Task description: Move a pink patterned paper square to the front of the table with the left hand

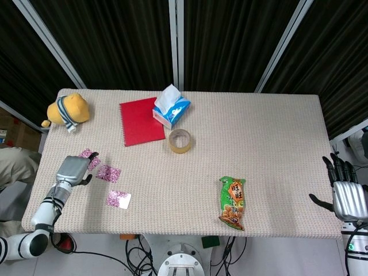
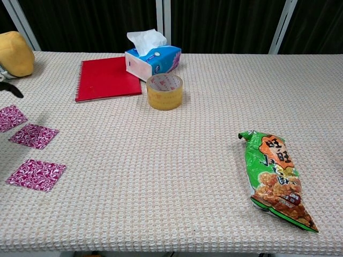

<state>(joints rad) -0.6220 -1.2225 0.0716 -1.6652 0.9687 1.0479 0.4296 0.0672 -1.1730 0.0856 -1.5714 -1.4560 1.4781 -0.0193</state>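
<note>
1. Paper squares, pink and patterned, lie flat in a row near the left edge of the surface [image 1: 276,144]: a far square [image 2: 10,117], a middle square [image 2: 34,135] and a near square [image 2: 36,174].
2. Each square sits somewhat skewed, a side roughly facing the front edge; being square, none has a long axis.
3. Left hand [image 1: 73,170] hovers over the far square, partly covering it in the head view, fingers loosely apart and holding nothing.
4. Right hand [image 1: 345,195] hangs off the right edge of the surface, fingers spread, empty.
5. Farther back are a yellow plush toy [image 1: 68,110], a red notebook [image 1: 140,122], a tissue box [image 1: 171,108] and a tape roll [image 1: 180,141]; a green snack bag [image 1: 232,202] lies near the front.
</note>
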